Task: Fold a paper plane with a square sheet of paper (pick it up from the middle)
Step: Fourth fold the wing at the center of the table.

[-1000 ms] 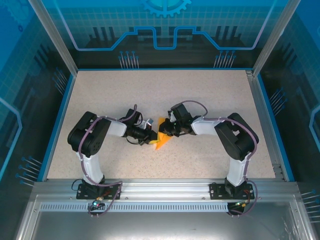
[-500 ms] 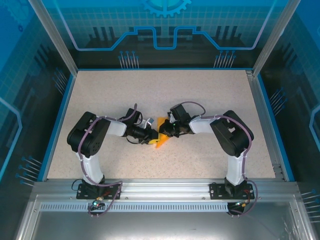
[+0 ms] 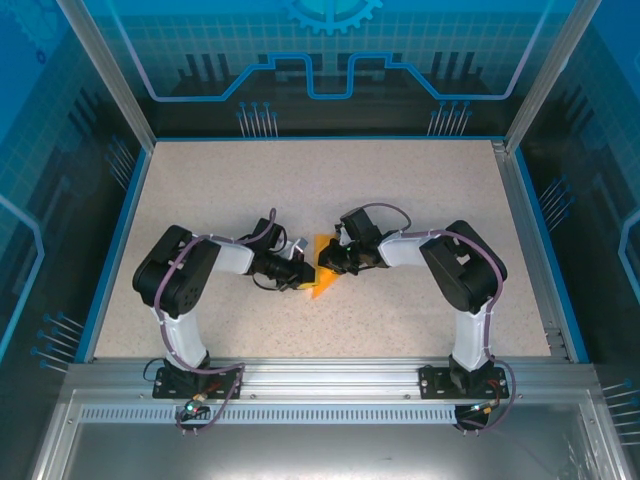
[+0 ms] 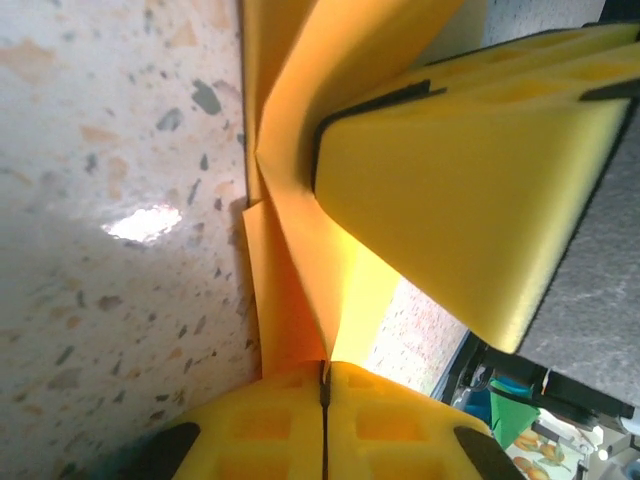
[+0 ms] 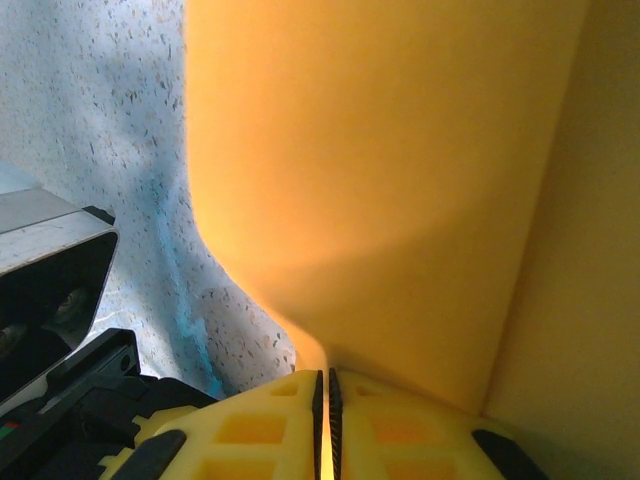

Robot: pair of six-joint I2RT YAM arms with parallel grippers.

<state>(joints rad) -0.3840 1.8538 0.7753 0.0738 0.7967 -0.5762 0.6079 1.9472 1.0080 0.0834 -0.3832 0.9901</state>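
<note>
Left gripper (image 3: 301, 272) is pinched tight on the folded orange paper (image 3: 322, 286), its yellow pads meeting on a crease. The right gripper (image 3: 328, 262) is clamped the same way on the opposite side. They meet mid-table (image 3: 400, 190), left at the paper's 9 o'clock, right at its 2 o'clock. Since a second ago the right arm's elbow has swung toward 9 o'clock, while the paper has barely shifted. From above, the grippers cover most of the paper, so its folds are hard to make out.

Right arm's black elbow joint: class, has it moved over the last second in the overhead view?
Yes. The right arm's black elbow joint has swung left, now sitting more directly above its fixed bolted base instead of leaning out to the right.
</note>
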